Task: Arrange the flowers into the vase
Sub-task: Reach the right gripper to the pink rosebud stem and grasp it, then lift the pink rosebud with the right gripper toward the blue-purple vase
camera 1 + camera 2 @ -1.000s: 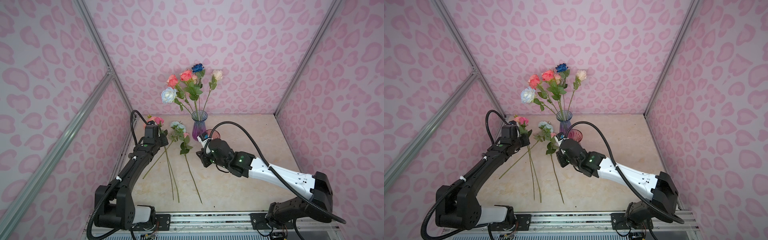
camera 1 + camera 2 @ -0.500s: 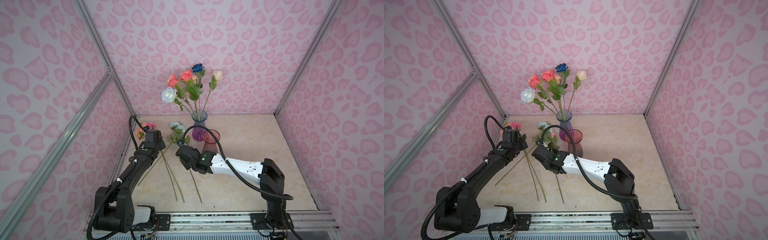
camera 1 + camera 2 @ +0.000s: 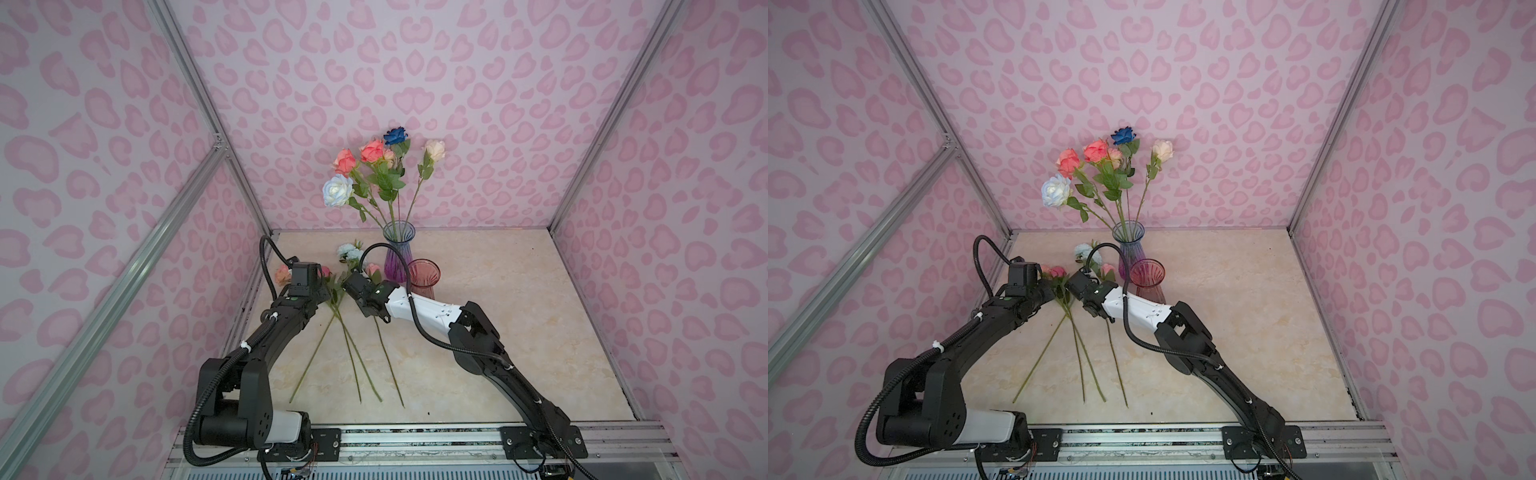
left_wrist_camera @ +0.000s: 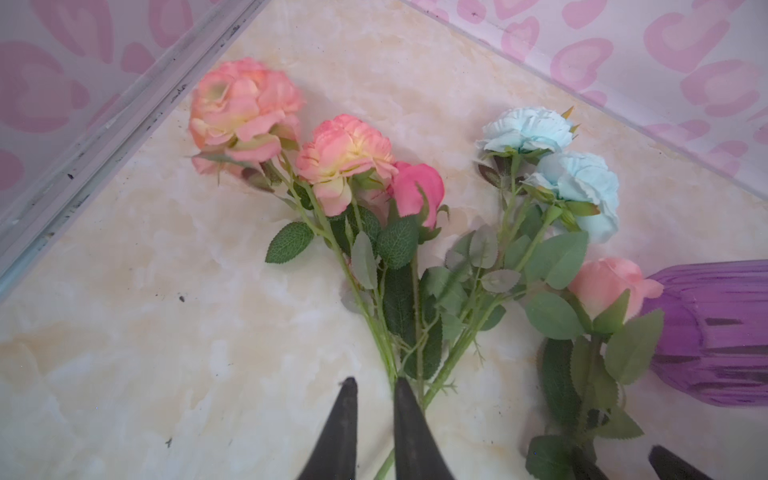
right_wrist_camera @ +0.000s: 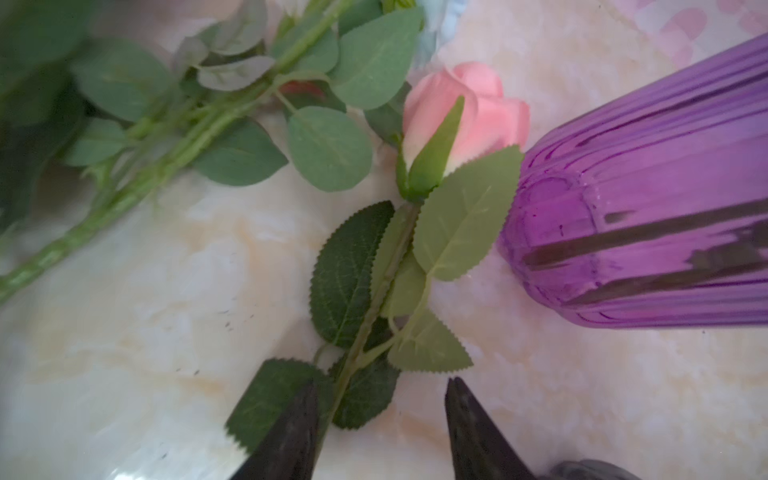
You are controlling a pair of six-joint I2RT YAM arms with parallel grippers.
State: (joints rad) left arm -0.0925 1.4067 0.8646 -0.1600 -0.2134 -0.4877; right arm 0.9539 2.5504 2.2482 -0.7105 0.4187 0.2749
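L gripper [image 4: 376, 386] low over table [image 3: 498, 332], jaws narrowly apart, nothing clamped. Coral roses [image 4: 245, 112] and pale-blue blooms [image 4: 573, 183] lie flat ahead. R gripper [image 5: 382, 386] half open, straddling pink bud [image 5: 461, 116] stem w/o pinching. Purple vase [image 3: 397, 253] holds upright roses [image 3: 374, 166]; red vase [image 3: 423, 276] beside.

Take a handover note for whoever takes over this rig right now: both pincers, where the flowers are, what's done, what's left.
Left pincer: slightly open and empty, its tips some way above the crossed stems on the table.
Right pincer: open, straddling the pink bud stem, not closed on it.
Done: the standing roses (white-blue, coral, dark blue, cream) are in the purple vase.
Left: four loose roses, pink bud included, lie in front of the vases towards the left. The red vase looks empty.
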